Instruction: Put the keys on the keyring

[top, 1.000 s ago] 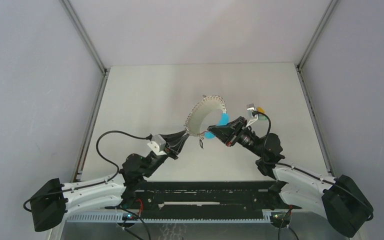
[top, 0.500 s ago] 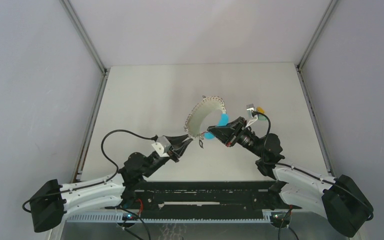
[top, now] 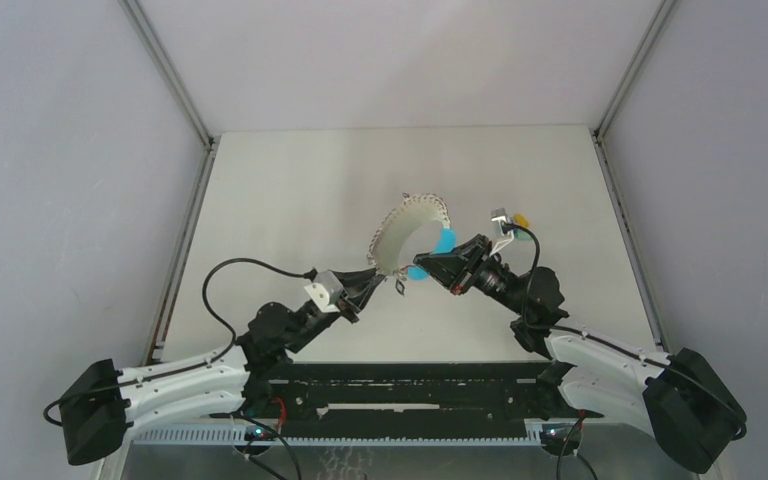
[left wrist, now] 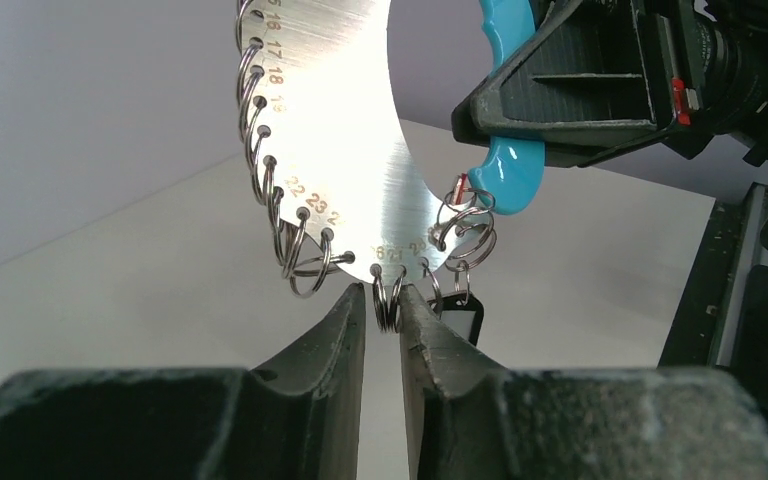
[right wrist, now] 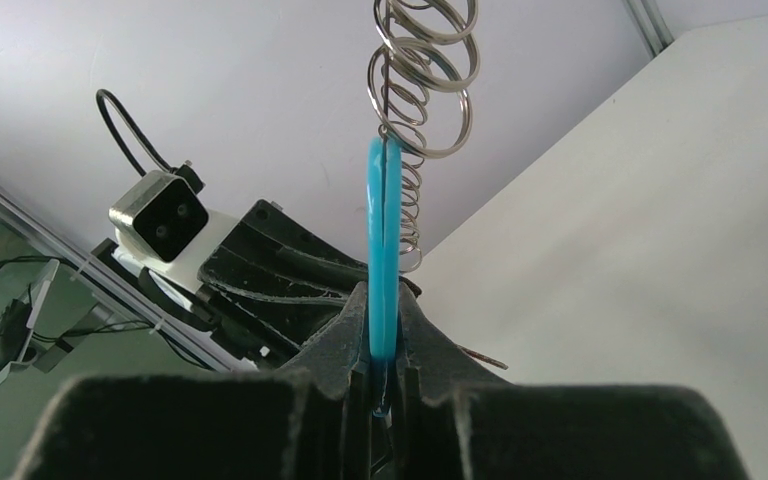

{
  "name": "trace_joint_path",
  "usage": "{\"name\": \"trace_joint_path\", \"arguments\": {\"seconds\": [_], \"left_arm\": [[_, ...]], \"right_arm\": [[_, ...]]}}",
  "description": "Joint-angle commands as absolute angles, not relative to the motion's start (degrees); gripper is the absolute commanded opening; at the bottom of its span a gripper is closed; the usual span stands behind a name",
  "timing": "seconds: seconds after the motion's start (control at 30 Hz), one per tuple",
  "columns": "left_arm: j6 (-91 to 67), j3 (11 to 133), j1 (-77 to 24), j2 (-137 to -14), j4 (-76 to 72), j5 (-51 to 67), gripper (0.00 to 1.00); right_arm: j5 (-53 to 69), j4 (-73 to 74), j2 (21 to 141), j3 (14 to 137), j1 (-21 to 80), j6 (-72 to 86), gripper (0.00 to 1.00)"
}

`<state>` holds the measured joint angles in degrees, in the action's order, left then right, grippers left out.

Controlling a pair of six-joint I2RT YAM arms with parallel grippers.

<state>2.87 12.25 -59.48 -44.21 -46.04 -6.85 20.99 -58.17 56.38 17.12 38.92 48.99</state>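
Note:
My right gripper (top: 422, 264) holds the keyring (top: 407, 228) up above the table, shut on its curved cyan piece (right wrist: 382, 250). The keyring is a silvery numbered plate (left wrist: 340, 150) edged with small split rings; a black tag (left wrist: 466, 320) and a red bit (left wrist: 457, 186) hang at its bottom. My left gripper (left wrist: 384, 302) sits just under the plate's lower edge. Its jaws stand a narrow gap apart with two split rings (left wrist: 388, 300) between the tips, touching the right finger. A yellow-orange key (top: 522, 217) lies on the table behind the right wrist.
The white table (top: 290, 190) is bounded by metal rails on both sides and grey walls. The black base rail (top: 410, 385) runs along the near edge. The left arm's cable (top: 222, 275) loops over the table.
My left gripper has shifted right and slightly nearer, settling under the keyring's bottom edge. The right gripper and keyring have barely moved.

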Motion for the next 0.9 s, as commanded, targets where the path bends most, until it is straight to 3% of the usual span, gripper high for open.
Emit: {"name": "trace_joint_path", "arguments": {"seconds": [0.0,0.1,0.17,0.4,0.67,0.87], "left_arm": [[4.3,16.7,-59.2,-44.5,-47.8,-6.5,0.21],[4.6,16.6,-59.2,-44.9,-47.9,-6.7,0.12],[4.6,16.6,-59.2,-45.2,-47.1,-6.4,0.01],[3.0,14.5,-59.2,-45.6,-45.0,-7.6,0.0],[-6.6,15.3,-59.2,-48.6,-35.9,-14.0,0.0],[-13.2,17.2,-59.2,-49.5,-26.4,-18.5,0.0]], "right_arm": [[21.2,-63.3,56.4,17.7,39.5,48.8,0.0],[20.7,-62.5,56.7,17.7,39.5,49.2,0.0],[20.1,-61.1,56.9,17.7,39.3,50.0,0.0],[16.4,-47.7,57.6,19.0,37.7,53.0,0.02],[18.8,-28.6,59.4,22.3,36.5,46.9,0.39],[19.9,-20.0,57.4,22.3,35.0,41.3,0.55]]}}
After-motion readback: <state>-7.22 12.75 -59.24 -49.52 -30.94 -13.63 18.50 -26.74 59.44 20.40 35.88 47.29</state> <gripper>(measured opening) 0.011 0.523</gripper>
